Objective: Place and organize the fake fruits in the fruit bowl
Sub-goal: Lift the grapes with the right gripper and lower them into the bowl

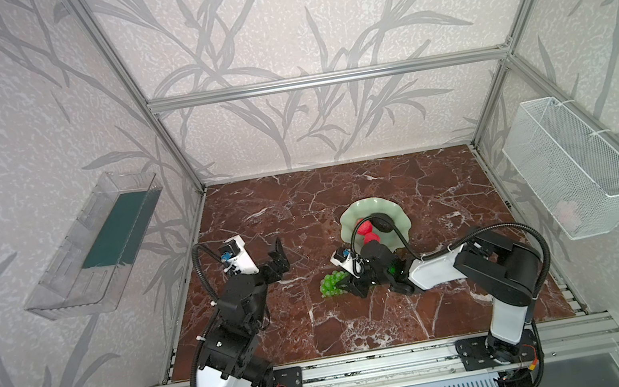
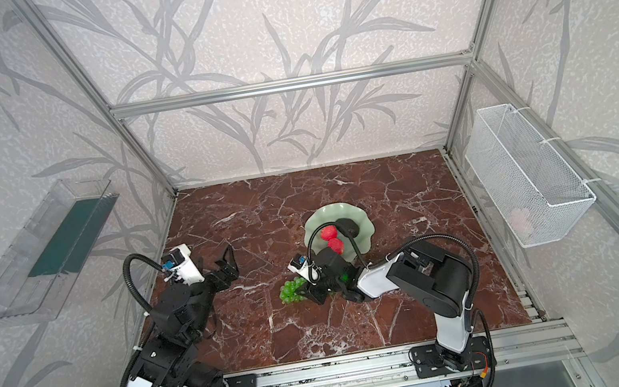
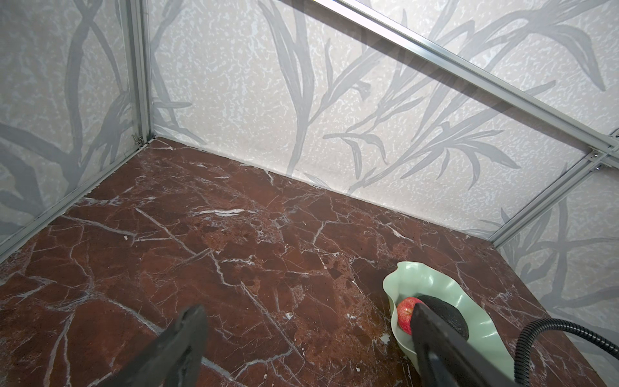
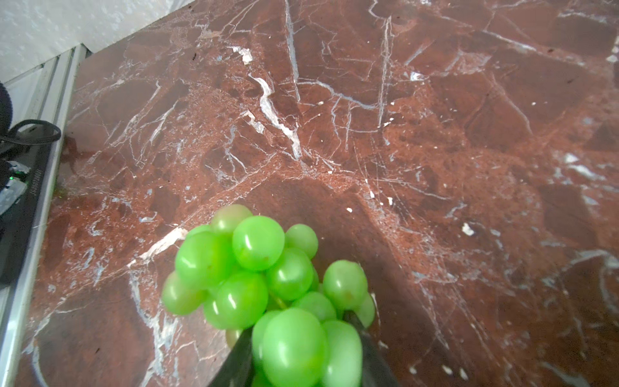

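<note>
Clenching grapes (image 4: 268, 291), right hand (image 4: 303, 351) near bowl rim (image 1: 343, 228), left hand (image 3: 305, 311) spread, marble (image 1: 302, 212) between.

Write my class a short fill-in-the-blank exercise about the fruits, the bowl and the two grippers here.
1. The avocado lies in the fruit bowl beside ____ red fruits.
2. The right gripper is shut on the ____ grapes.
3. The left gripper, holding nothing, is ____.
Missing words: two; green; open.
</note>
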`<state>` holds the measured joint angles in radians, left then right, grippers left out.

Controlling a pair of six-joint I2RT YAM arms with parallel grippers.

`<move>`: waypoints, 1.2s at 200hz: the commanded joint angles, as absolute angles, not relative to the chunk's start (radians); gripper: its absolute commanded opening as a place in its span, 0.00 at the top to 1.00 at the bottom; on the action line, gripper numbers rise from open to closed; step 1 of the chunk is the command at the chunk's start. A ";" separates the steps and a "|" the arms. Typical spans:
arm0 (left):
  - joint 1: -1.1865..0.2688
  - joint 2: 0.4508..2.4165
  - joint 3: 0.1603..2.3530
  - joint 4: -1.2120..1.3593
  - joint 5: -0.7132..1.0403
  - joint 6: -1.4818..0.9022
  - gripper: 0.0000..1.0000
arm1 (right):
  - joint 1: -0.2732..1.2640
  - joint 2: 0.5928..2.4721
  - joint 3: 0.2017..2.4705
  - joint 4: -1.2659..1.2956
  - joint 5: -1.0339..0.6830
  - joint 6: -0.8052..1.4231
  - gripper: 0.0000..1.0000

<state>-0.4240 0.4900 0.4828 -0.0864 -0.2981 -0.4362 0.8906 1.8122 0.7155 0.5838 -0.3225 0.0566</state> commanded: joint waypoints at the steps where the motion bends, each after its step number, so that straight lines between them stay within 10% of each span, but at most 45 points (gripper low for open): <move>1: -0.419 0.479 0.502 -0.096 -0.319 -0.423 0.05 | 0.899 1.728 0.705 0.595 -0.323 0.093 0.64; 103: -0.420 0.474 0.496 -0.085 -0.310 -0.431 0.05 | 0.724 1.354 0.796 0.205 -0.272 -0.048 0.64; 240: -0.420 0.540 0.509 -0.047 -0.294 -0.429 0.05 | 0.491 1.548 0.884 0.185 -0.321 -0.341 0.63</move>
<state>-0.4240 0.5232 0.4828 -0.0719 -0.2939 -0.4366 0.5007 1.5173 0.8387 0.1562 -0.2970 -0.2901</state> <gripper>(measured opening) 0.947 0.375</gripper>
